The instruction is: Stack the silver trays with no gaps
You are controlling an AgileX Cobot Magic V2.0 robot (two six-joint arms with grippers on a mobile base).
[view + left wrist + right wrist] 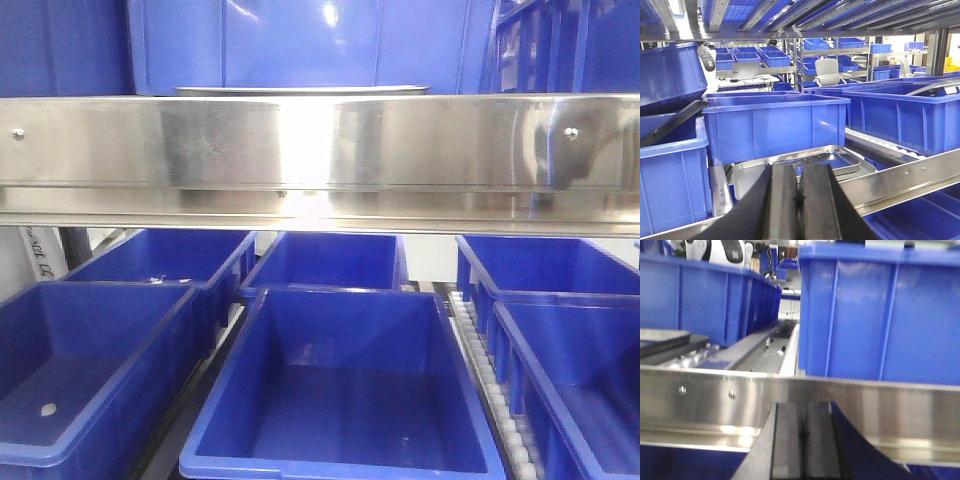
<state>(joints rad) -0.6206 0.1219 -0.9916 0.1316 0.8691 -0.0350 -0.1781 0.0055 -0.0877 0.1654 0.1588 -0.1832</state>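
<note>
The shiny rectangular stainless-steel silver trays lay nested just behind the long riveted steel rail, in front of a large blue plastic bin. From the front view only their thin rim showed above that rail. The left gripper hung before the rail, its black jaws pressed together, empty. The right gripper also had its jaws together, holding nothing, close to the rail.

I can make out only one bit of print: dark characters running sideways on a white post at the left below the steel rail, too small and blurred for me to read
</note>
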